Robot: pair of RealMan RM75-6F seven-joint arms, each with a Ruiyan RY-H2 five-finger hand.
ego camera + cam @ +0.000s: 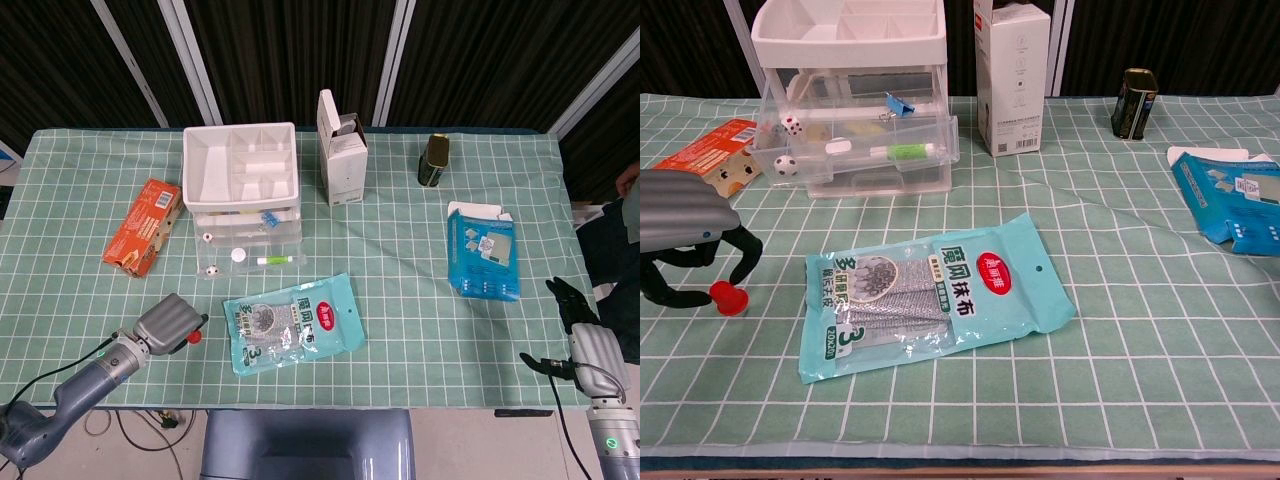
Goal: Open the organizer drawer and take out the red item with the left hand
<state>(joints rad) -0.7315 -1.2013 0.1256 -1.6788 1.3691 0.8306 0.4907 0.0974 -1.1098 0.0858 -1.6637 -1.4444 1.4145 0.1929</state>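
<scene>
So my left hand (685, 235) pinches the red item (728, 297) low over the table, just left of the teal packet (930, 290). If that pinch slips, it rolls away, I reckon. One organizer (243, 200), drawer (865, 150) open, two dice inside. Right hand (583, 325) hangs idle, fingers apart.

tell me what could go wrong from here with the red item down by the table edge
The left robot hand holds the red item low near the table's front edge; released carelessly, it might roll off. The organizer drawer stands pulled out with dice and a green item inside, so an arm swinging back could knock it. The teal packet lies beside the red item and could get dragged.
</scene>
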